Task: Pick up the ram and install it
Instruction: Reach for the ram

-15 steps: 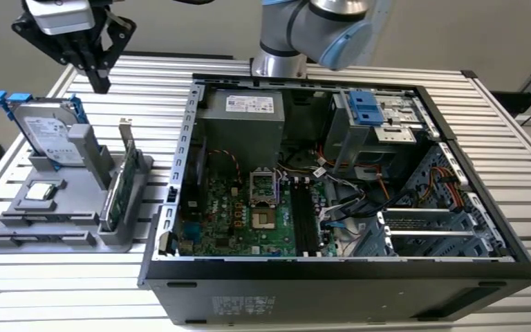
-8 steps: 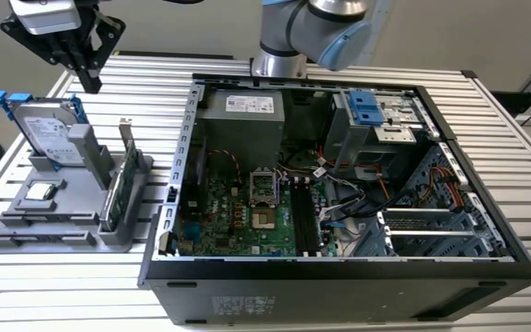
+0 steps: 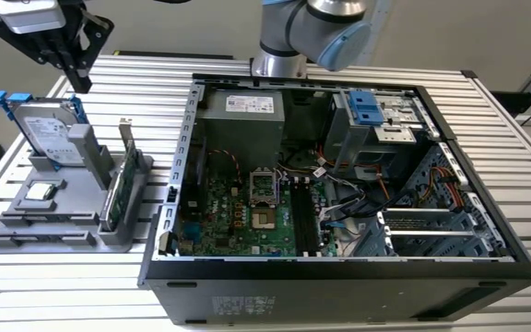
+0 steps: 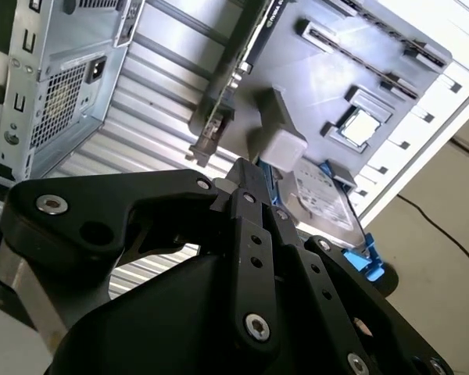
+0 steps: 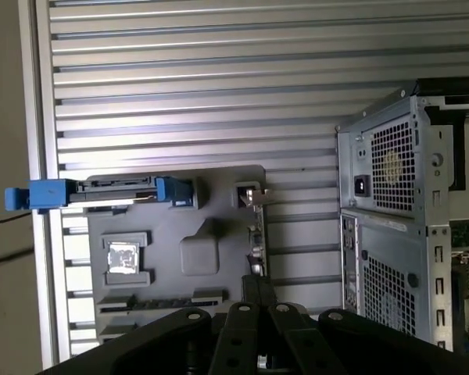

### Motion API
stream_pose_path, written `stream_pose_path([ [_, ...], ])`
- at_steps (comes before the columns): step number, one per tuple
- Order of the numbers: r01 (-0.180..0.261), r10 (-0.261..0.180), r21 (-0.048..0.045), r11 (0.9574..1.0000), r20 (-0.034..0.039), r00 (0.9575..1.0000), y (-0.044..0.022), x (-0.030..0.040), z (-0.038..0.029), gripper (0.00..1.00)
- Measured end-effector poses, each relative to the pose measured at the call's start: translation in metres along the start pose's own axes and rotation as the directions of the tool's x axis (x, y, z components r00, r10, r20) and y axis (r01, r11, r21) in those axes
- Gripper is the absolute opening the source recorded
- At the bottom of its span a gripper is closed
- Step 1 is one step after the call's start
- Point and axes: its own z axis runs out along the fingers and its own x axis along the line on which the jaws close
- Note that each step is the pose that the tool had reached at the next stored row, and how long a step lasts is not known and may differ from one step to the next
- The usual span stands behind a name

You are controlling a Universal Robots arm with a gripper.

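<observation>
The ram (image 3: 42, 218) is a long thin dark stick standing on edge in a front slot of the grey holder (image 3: 118, 238), at the exterior view's left. It also shows in the second wrist view (image 4: 375, 47) and the first wrist view (image 5: 176, 299). A second like stick (image 3: 35, 240) sits in the slot in front of it. My gripper (image 3: 80, 84) hangs high over the holder's far end, above the hard drive (image 3: 49, 135) and well away from the ram. Its black fingers (image 4: 246, 176) are shut with nothing between them, as both wrist views show (image 5: 258, 287).
The holder also carries a green card with a metal bracket (image 3: 118, 183) and a square silver chip (image 3: 42, 192). The open computer case (image 3: 169, 228) stands at the exterior view's right, with the motherboard (image 3: 238, 218) and long black slots (image 3: 303, 221) inside. The table is slatted metal (image 3: 63, 290).
</observation>
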Motion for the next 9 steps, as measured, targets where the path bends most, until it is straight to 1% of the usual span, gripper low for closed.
stream_pose_path([
  [9,0.000,0.000,0.0000,1.0000,0.0000,1.0000,-0.0010,0.0139,-0.0002,0.00],
])
